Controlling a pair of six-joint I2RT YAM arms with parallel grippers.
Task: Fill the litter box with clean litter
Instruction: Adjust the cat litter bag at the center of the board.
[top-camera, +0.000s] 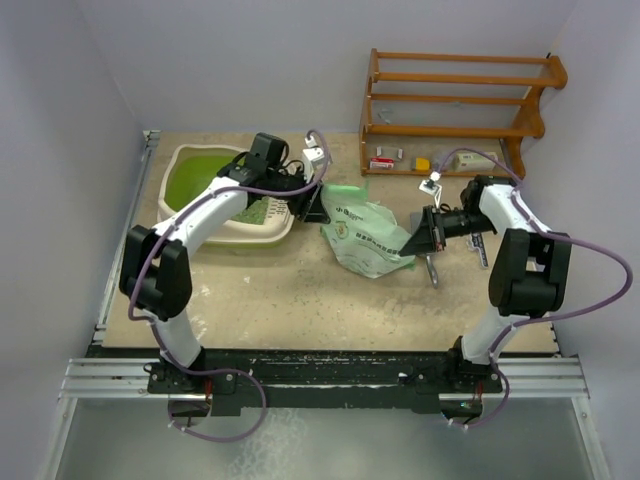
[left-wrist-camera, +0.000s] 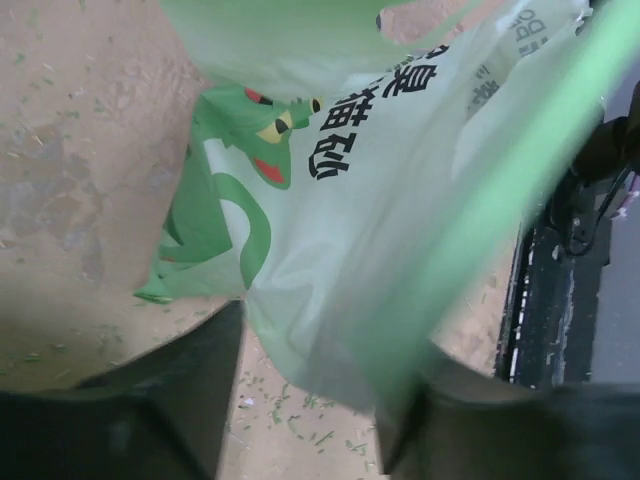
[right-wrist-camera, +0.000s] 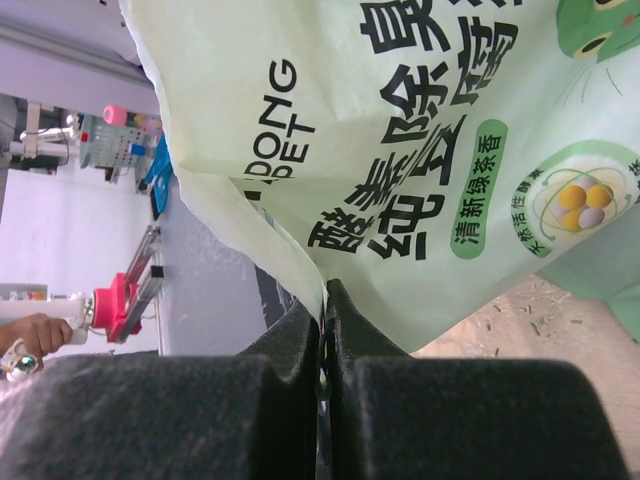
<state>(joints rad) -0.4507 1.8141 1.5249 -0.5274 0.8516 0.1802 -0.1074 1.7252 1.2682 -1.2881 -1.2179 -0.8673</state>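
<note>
The large cream plastic litter box (top-camera: 228, 232) with its lime-green inside sits at about ten o'clock on the tan table (top-camera: 290, 300). The pale green printed plastic bag (top-camera: 365, 238) lies slumped near the table's middle, just beside the box's three o'clock side and not raised over it.

The right gripper (right-wrist-camera: 324, 305) has its fingers pressed together on a thin edge of the bag, at the bag's three o'clock side. The left gripper (top-camera: 316, 207) is at the bag's ten o'clock corner. Its wrist view shows the two dark fingers (left-wrist-camera: 160, 410) apart with bag film hanging between them, not pinched.

A speckled green patch on the box's slotted section is probably the litter (top-camera: 256, 211) of tiny green pellets. From above I cannot tell how deep it lies inside, since the tray is itself green. A few stray bits dot the table.

My judgement is that some litter is in, and that any further pouring would need the bag gripped at both ends and tipped over the box.
</note>
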